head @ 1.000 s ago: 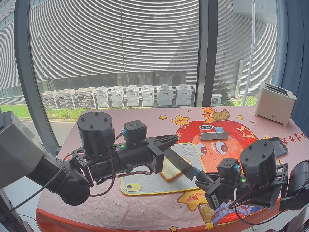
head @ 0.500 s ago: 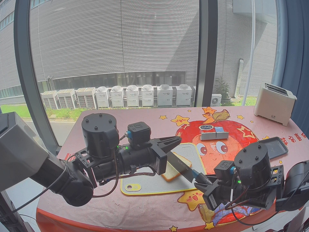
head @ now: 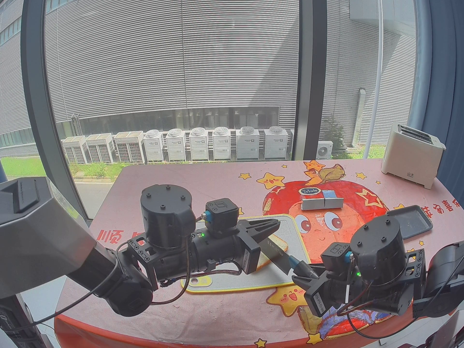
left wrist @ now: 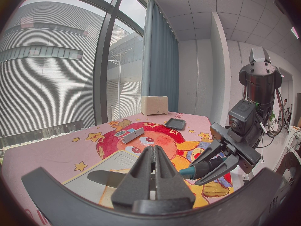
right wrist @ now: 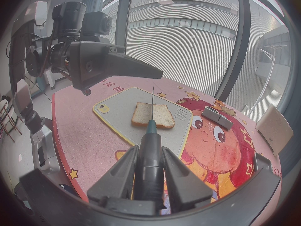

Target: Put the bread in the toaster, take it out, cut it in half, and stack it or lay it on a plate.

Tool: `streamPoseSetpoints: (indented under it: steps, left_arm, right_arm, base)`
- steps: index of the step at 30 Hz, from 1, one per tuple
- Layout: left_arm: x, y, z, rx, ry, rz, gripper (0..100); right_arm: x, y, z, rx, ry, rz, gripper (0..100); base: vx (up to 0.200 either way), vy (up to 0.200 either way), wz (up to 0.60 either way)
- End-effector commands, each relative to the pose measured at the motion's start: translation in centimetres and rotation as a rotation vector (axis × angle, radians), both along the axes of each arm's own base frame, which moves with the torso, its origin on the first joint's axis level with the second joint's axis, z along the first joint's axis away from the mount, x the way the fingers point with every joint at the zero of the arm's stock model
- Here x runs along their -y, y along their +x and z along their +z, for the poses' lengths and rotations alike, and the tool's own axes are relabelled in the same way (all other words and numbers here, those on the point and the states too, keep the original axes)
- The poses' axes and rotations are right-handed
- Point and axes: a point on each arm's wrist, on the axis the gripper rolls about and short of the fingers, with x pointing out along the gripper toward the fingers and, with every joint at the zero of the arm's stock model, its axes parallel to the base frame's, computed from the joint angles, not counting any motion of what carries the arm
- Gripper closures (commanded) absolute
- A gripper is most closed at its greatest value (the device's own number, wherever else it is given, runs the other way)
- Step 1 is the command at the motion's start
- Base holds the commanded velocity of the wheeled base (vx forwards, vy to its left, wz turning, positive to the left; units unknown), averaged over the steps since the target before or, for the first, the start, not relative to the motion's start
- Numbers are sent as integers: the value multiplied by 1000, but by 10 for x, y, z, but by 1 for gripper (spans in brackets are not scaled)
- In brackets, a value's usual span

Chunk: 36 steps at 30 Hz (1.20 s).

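I see the bread: one whole slice, pale crumb, tan crust, flat on the cutting board on the tabletop. My right pincer clamps the knife, its blade edge-on across the slice's middle. The left pincer is pressed closed and hovers beside the blade.

One bread slice, one knife, one board, one toaster, one tray.

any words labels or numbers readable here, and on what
On the tablecloth, red characters at its left edge: partly hidden, unreadable.
Further red characters beside the tray: too small.
An oval label above the grey block: blurred.
A mark on the toaster: too small.
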Motion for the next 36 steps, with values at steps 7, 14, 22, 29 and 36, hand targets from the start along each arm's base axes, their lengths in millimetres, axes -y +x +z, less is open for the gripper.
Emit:
streamPoseSetpoints:
  steps: [7, 14, 22, 29, 36]
  left_arm:
    - [2, -4, -8, -21, 19, -12, 100]
    - [4, -2, -23, -39, 35, -14, 100]
    - [6, 0, -31, -50, 45, -14, 100]
    - [5, 0, -31, -51, 46, -11, 100]
    - [4, 1, -32, -54, 47, -4, 100]
  right_arm:
    - [-1, -1, -2, -7, -1, -4, 100]
    - [-1, -1, -3, -8, -5, -5, 100]
    - [-1, -2, -2, -7, -3, -3, 100]
    - [0, -2, -1, -3, 0, -6, 100]
    - [0, 0, 2, 5, 15, -15, 100]
  base:
    - [0, 0, 0]
    - [0, 0, 0]
    - [0, 0, 0]
    - [0, 0, 0]
    - [0, 0, 0]
